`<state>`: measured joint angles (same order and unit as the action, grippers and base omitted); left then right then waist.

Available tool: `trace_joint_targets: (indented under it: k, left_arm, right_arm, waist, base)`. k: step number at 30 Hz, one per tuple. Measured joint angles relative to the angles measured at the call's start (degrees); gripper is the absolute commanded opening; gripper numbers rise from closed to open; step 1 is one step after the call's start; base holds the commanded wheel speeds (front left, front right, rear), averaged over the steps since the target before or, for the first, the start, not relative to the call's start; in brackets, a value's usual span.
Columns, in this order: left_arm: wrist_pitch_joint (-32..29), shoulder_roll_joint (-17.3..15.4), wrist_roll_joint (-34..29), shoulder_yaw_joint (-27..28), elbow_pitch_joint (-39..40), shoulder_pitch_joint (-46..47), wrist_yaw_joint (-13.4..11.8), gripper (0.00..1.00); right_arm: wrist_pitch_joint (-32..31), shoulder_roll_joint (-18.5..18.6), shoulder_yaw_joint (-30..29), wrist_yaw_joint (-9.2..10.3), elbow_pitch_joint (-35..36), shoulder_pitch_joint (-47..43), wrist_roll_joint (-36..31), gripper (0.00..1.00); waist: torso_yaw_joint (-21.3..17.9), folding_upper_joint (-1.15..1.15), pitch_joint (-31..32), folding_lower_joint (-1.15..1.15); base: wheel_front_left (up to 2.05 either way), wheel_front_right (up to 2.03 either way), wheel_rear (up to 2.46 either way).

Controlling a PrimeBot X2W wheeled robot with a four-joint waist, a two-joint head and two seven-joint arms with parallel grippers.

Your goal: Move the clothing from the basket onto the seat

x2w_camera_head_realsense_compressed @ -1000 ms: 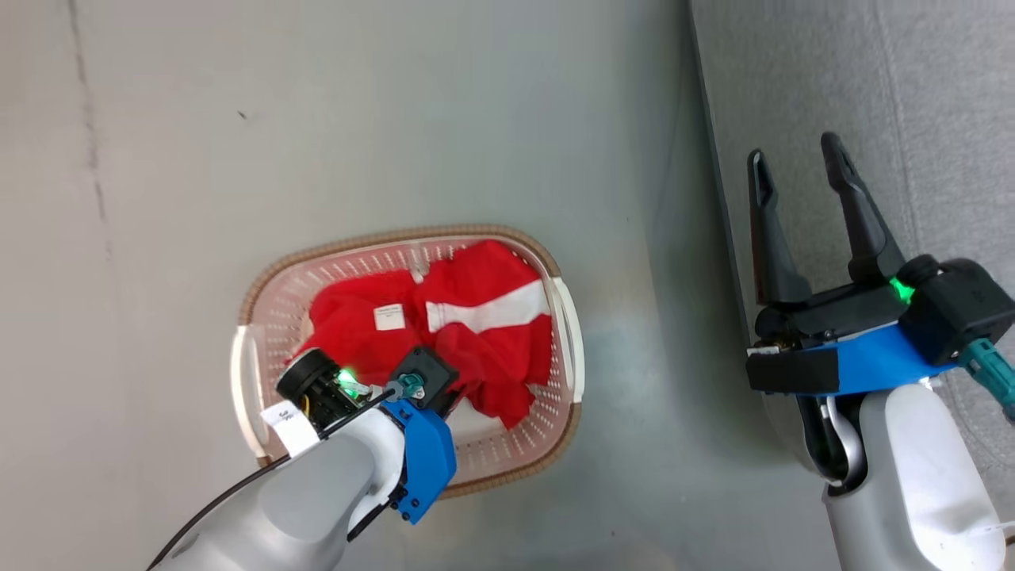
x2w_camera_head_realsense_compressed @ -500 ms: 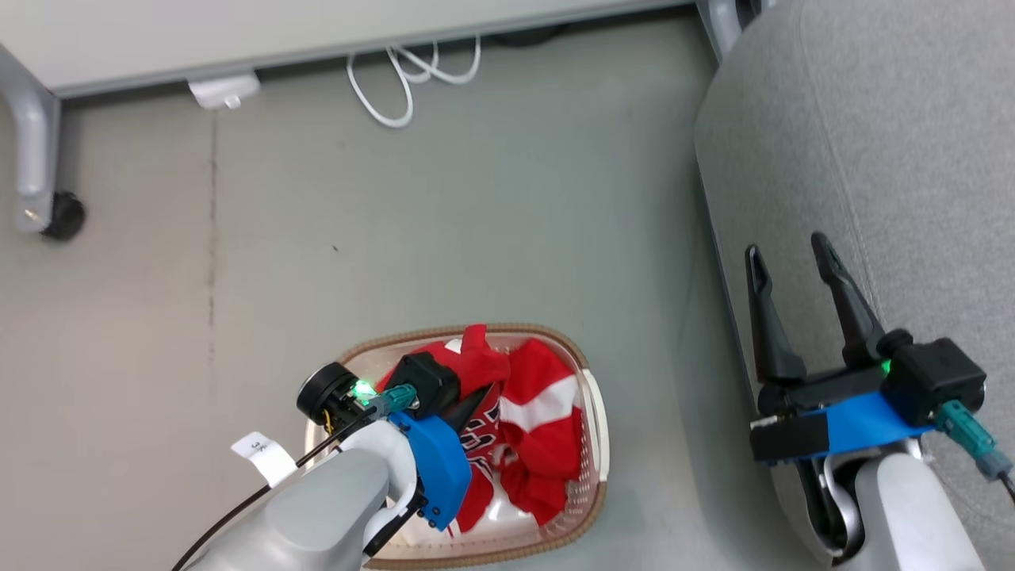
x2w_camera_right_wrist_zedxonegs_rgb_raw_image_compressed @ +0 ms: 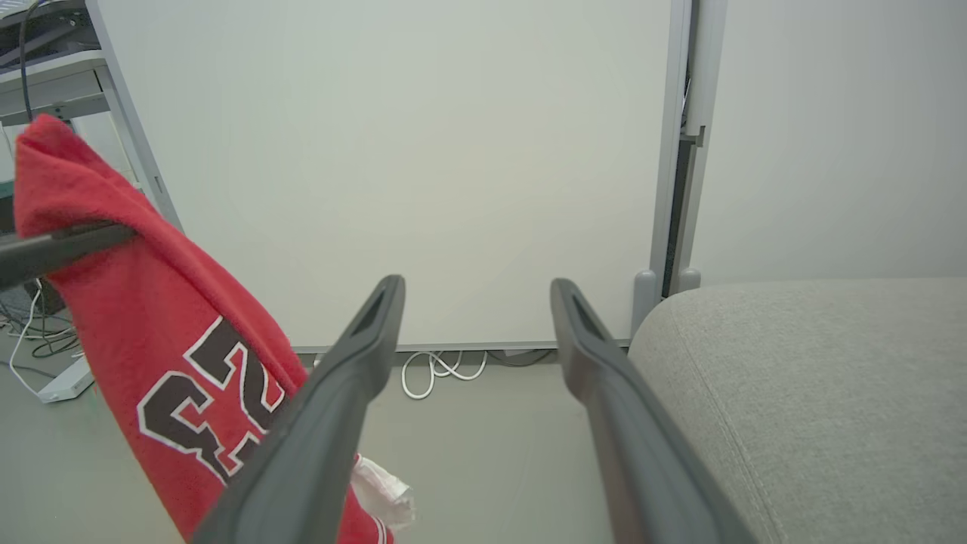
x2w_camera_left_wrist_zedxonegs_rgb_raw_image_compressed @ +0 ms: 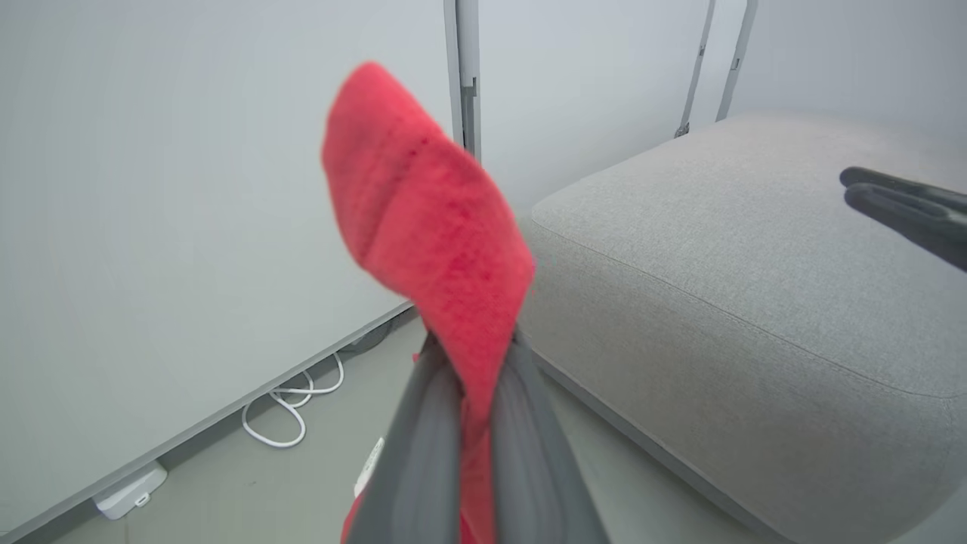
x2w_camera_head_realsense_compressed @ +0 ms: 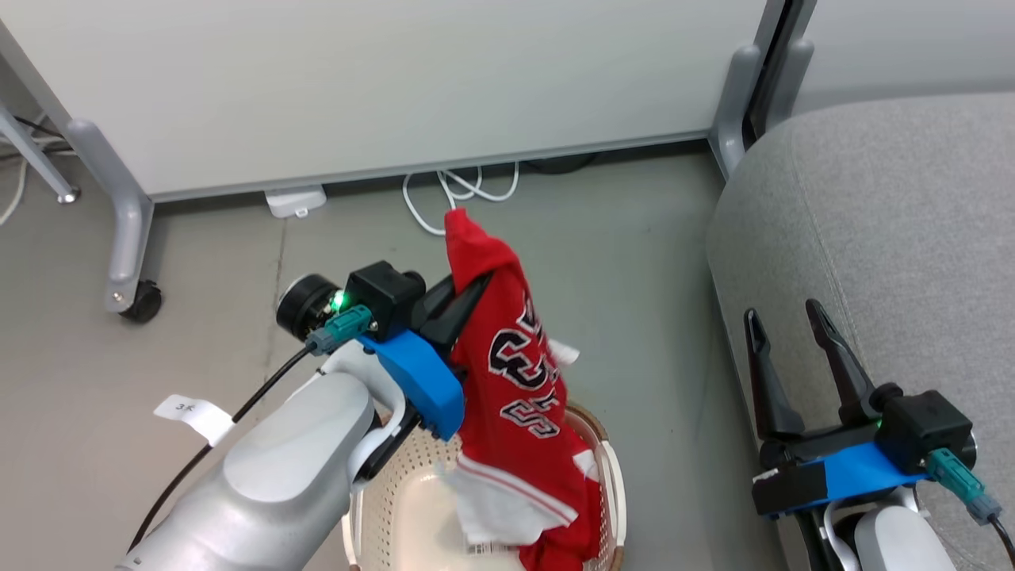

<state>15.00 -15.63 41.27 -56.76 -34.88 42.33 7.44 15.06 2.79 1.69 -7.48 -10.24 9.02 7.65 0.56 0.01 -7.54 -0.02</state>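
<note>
The left claw (x2w_camera_head_realsense_compressed: 474,287) is up high now, and the red jersey (x2w_camera_head_realsense_compressed: 515,381) hangs from it over the basket (x2w_camera_head_realsense_compressed: 617,500).

Pale grey forearms (x2w_camera_head_realsense_compressed: 285,468), blue wrist brackets (x2w_camera_head_realsense_compressed: 416,381)

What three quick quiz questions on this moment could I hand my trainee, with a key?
1. What is the left gripper shut on? A) a bottle B) the red jersey C) nothing
2. True or false: the right gripper is open and holds nothing.
3. Does the jersey's lower end hang over the basket or over the seat?
Key: 1 B; 2 true; 3 over the basket.
</note>
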Motion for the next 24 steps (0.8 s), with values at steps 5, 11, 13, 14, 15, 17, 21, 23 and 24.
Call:
trace_joint_targets:
  k: [5,11,13,14,15,17,21,23,24]
  left_arm:
    - [0.0,0.2,-2.4,3.2,3.7,0.1,0.0,0.00]
    - [0.0,0.1,-3.8,2.6,6.4,3.3,0.0,0.00]
    - [0.0,0.2,-3.6,2.0,7.0,4.5,0.0,0.00]
    - [0.0,0.2,-3.5,1.8,7.2,5.2,0.0,0.00]
    - [0.0,0.2,-3.4,1.6,7.4,5.9,0.0,0.00]
    - [0.0,0.3,-3.0,1.1,7.8,7.0,0.0,0.00]
    - [-0.2,0.4,-2.5,0.1,8.1,7.9,0.0,0.00]
    - [-0.3,0.3,-2.4,-0.2,8.1,8.4,0.0,0.00]
    - [-0.3,0.4,-2.4,-0.5,8.1,8.4,0.0,0.00]
  right_arm:
    - [0.0,0.0,0.1,0.00,-0.2,-1.3,0.5,1.00]
    - [0.0,0.0,0.4,0.00,-0.3,-2.2,1.0,1.00]
    - [0.0,0.0,0.4,0.00,-0.4,-2.4,1.1,1.00]
    - [0.0,0.0,0.4,0.00,-0.4,-2.5,1.1,1.00]
    - [0.0,0.0,0.4,0.00,-0.4,-2.6,1.1,1.00]
    - [0.0,0.0,0.5,0.00,-0.4,-2.8,1.1,1.00]
    - [0.0,0.0,0.6,0.00,-0.4,-2.8,1.3,1.00]
    - [0.0,0.0,0.6,0.00,-0.4,-2.8,1.6,1.00]
    - [0.0,0.0,0.6,0.00,-0.4,-2.8,1.6,1.00]
  waist:
    - [0.5,0.00,2.3,0.00]
    - [0.8,0.00,3.8,0.01]
    - [0.9,0.00,4.2,0.01]
    - [0.9,0.00,4.4,0.01]
    - [1.0,0.00,4.5,0.01]
    - [1.0,0.00,4.7,0.01]
    - [1.0,0.00,4.7,0.01]
    - [1.0,0.00,4.5,0.01]
    - [1.0,0.00,4.5,0.01]
  base:
    - [0.00,0.00,0.00]
    - [0.00,0.00,0.00]
    - [0.00,0.00,0.00]
    - [0.00,0.00,0.00]
    - [0.00,0.00,0.00]
    - [0.00,0.00,0.00]
    - [0.00,0.00,0.00]
    - [0.00,0.00,0.00]
    - [0.00,0.00,0.00]
